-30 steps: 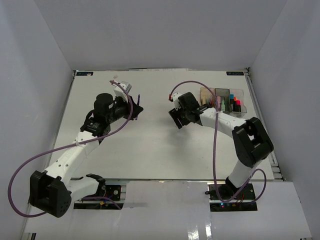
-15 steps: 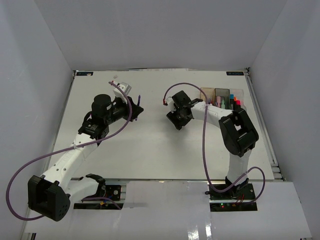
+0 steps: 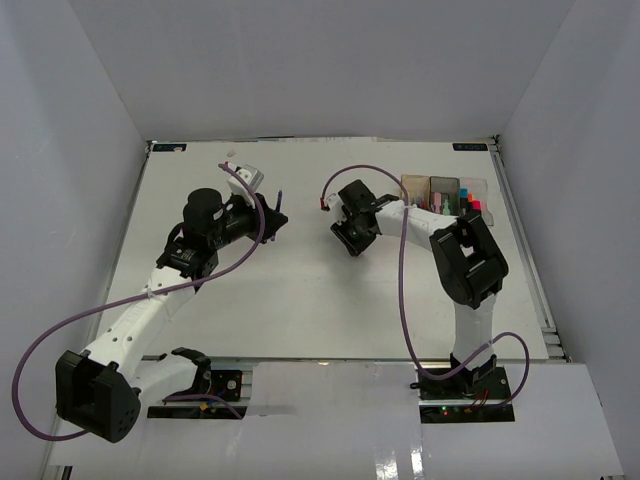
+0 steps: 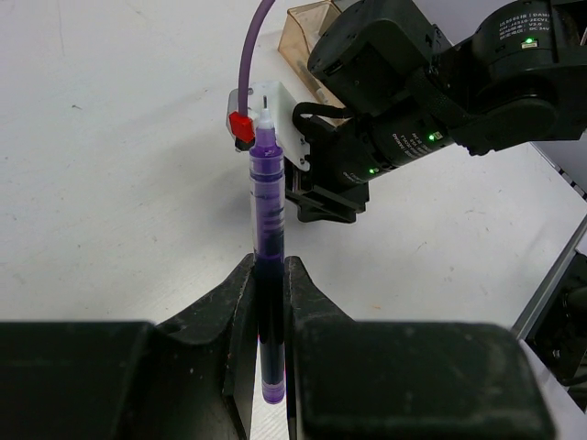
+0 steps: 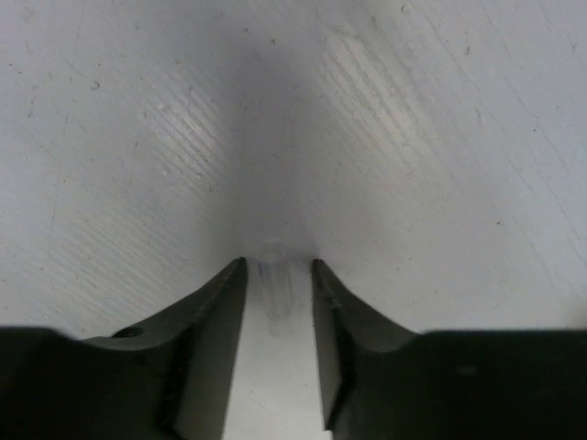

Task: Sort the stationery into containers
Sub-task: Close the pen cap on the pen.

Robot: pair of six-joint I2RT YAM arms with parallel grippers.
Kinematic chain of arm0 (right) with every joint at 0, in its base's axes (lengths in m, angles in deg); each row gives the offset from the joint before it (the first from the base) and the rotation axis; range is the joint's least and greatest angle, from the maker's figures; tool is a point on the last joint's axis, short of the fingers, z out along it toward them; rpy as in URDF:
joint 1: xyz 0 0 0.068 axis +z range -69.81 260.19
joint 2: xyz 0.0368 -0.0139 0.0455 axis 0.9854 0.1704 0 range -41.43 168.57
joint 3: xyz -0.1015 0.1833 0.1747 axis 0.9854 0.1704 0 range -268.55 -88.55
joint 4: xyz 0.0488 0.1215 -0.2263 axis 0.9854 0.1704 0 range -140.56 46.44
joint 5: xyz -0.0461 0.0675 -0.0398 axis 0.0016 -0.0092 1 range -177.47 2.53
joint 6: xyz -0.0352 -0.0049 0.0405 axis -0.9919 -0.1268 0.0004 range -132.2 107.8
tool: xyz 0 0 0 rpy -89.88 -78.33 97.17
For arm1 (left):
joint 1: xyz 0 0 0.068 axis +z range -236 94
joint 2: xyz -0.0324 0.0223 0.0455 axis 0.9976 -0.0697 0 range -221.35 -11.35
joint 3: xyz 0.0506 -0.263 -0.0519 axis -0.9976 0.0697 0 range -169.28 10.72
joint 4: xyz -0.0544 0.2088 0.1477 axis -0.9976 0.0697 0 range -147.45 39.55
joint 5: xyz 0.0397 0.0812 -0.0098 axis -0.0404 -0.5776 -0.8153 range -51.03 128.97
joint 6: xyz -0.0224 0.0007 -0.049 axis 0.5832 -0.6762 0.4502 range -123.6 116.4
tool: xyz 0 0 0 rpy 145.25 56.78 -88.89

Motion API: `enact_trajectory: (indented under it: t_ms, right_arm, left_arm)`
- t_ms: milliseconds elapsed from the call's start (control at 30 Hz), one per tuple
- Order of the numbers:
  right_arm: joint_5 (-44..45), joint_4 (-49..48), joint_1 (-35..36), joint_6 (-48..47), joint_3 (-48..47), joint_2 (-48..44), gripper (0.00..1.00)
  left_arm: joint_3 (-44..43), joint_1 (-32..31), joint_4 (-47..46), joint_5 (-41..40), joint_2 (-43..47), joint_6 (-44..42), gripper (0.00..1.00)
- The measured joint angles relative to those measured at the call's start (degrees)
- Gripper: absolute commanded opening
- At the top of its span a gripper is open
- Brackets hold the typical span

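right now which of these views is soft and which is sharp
Left wrist view: the purple pen in the left hand is crisp, the near fingers dark. Right wrist view: soft throughout, a pale clear thing at the right hand is hazy, a broad shadow on the table. Top view: evenly lit, soft shadows.

I am finding the left gripper hanging over the left-centre of the table. A pen is sitting between its fingers, tip pointing toward the far edge of the table. The right gripper is sitting just right of centre, low over the surface, its fingers parted around a small item too blurred to identify. Behind and right of it, three bins are standing side by side near the far right corner, stationery lying inside.
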Motion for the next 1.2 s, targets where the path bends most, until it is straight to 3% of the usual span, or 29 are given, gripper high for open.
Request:
enact_trajectory:
  t_ms: [100, 233, 400, 567, 867, 1200]
  right_arm:
    - [0.7, 0.0, 0.3, 0.0, -0.2, 0.1, 0.22]
    - [1.6, 0.1, 0.9, 0.2, -0.2, -0.1, 0.12]
    - [1.7, 1.4, 1.8, 1.6, -0.2, -3.7, 0.08]
    - [-0.4, -1.4, 3.3, 5.0, 0.1, -15.5, 0.08]
    - [-7.5, -27.5, 4.8, 14.6, 7.8, -36.9, 0.08]
    - [-11.0, -55.8, 7.7, 24.9, 19.1, -39.9, 0.08]
  left_arm:
    - [0.0, 0.0, 0.0, 0.2, 0.0, -0.1, 0.0]
    - [0.1, 0.0, -0.2, 1.3, 0.0, -0.2, 0.0]
    - [0.9, 0.0, -0.5, 3.2, 0.4, -0.3, 0.0]
    - [2.3, 0.0, -2.2, 5.9, 2.7, -0.2, 0.0]
    - [6.2, 0.0, -11.7, 14.6, 4.2, 5.1, 0.0]
    - [8.3, 0.0, -18.1, 19.5, 3.2, 9.8, 0.0]
